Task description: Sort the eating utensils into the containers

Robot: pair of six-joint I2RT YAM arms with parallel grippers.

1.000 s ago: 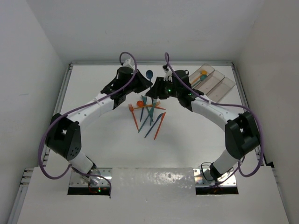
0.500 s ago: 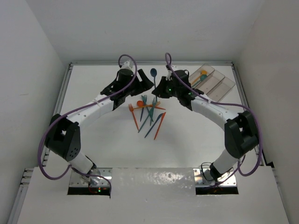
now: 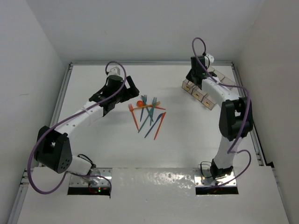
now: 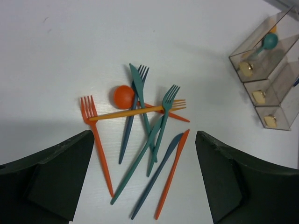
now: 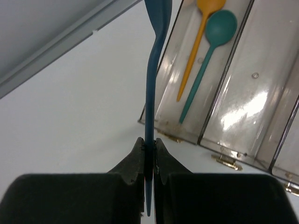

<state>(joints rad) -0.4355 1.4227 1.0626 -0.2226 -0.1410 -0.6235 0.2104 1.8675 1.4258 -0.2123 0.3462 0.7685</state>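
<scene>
While right arm is stretched to far right corner of table [image 3: 103, 140], right gripper [image 5: 149, 149] is seen pinched tight on handle of blue spoon [image 5: 150, 88], held upright-edge over near end of containers [image 5: 261, 107]. Teal spoon [image 5: 205, 56] and yellow spoon [image 5: 198, 42] already laid in end bin. Left arm bent over left-centre. Left gripper [image 4: 145, 182] spread wide, nothing held, above utensil pile [image 4: 145, 126] at table centre. Versus half second earlier: grippers drawn apart from far-centre, blue spoon carried right to containers, left arm pulled back leftward.
</scene>
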